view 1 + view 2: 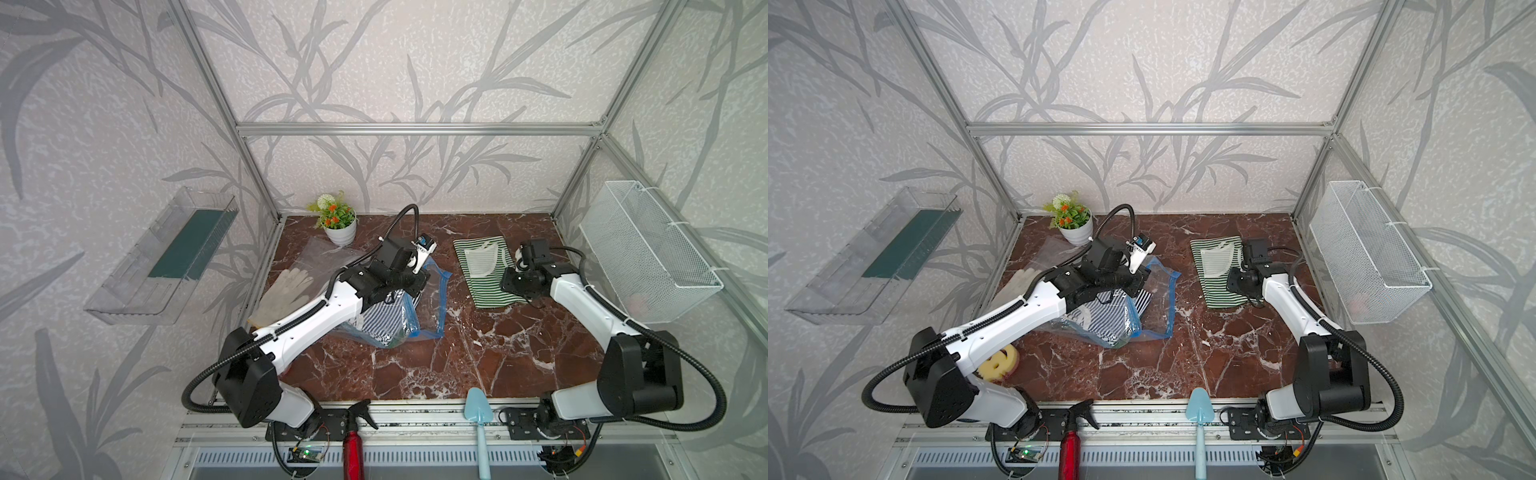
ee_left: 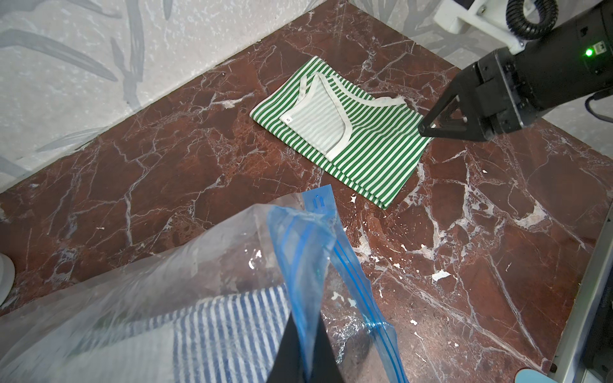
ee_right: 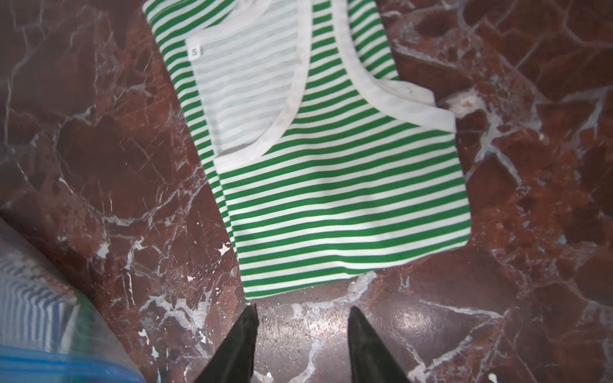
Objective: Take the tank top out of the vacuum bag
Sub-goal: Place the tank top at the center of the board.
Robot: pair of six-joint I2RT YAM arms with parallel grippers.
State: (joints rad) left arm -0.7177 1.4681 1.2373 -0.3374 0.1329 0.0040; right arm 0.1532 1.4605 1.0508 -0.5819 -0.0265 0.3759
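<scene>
Two fingers of the left gripper [image 2: 305, 331] pinch the blue zip edge of the vacuum bag [image 2: 199, 265] on the counter [image 2: 166, 165], a blue-striped garment [image 2: 225, 318] inside. Farther right, the right gripper [image 3: 303, 310] stands partly spread and empty, just beside the green-striped tank top [image 3: 331, 199], flat outside the bag.

vacuum bag [image 2: 149, 282]: crinkly plastic | tank top [image 3: 348, 205]: cloth | table [image 1: 498, 353]: glossy marble

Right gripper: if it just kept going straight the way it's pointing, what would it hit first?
Most likely the near edge of the green striped tank top, lying flat just ahead of the open right gripper. Height is hard to judge, so it might touch the marble table first.
</scene>
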